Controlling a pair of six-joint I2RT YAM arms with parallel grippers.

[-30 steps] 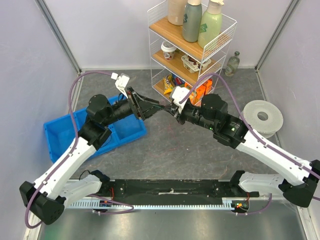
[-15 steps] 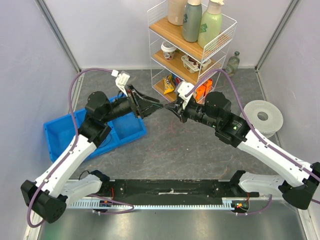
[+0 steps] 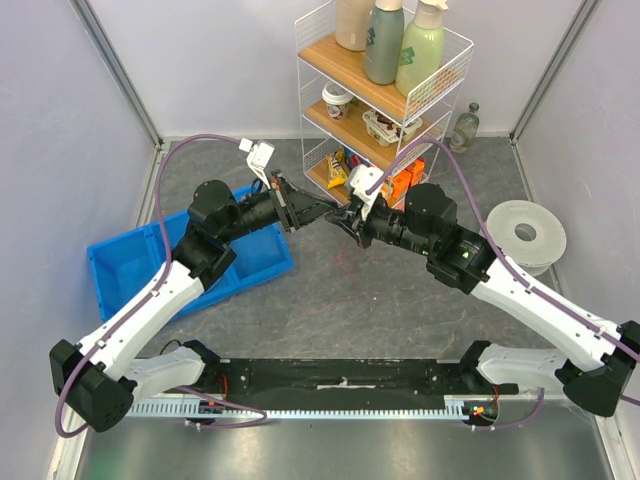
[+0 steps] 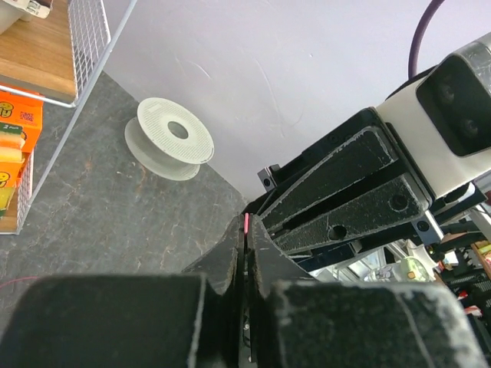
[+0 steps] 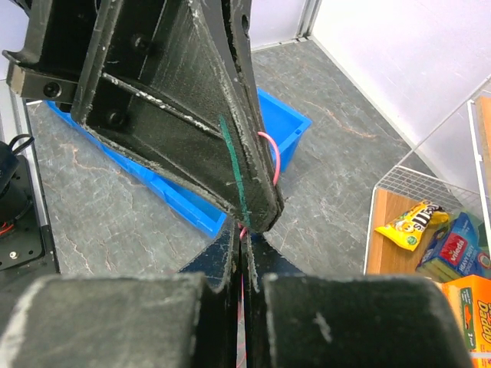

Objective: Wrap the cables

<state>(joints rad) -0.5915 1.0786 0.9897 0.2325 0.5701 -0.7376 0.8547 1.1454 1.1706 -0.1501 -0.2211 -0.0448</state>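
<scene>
left gripper [image 3: 325,210] and right gripper [image 3: 343,216] both clamped on the thin pink cable [image 5: 271,157], tips meeting. Looks light, floppy, slippery; pinch near its ends, keep tension.

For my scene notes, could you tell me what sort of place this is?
Likely a robot lab test cell: plain grey walls enclose a table, with a wire shelf of staged groceries and a blue bin.

Table [image 3: 340,300]: grey, stone-patterned.
Left side: blue bin [image 3: 115,275], two compartments.
Back: wire rack [image 3: 449,70] standing; glass bottle [image 3: 464,128] just right of it.
Right side: white spool [image 3: 525,235], lying flat.
</scene>
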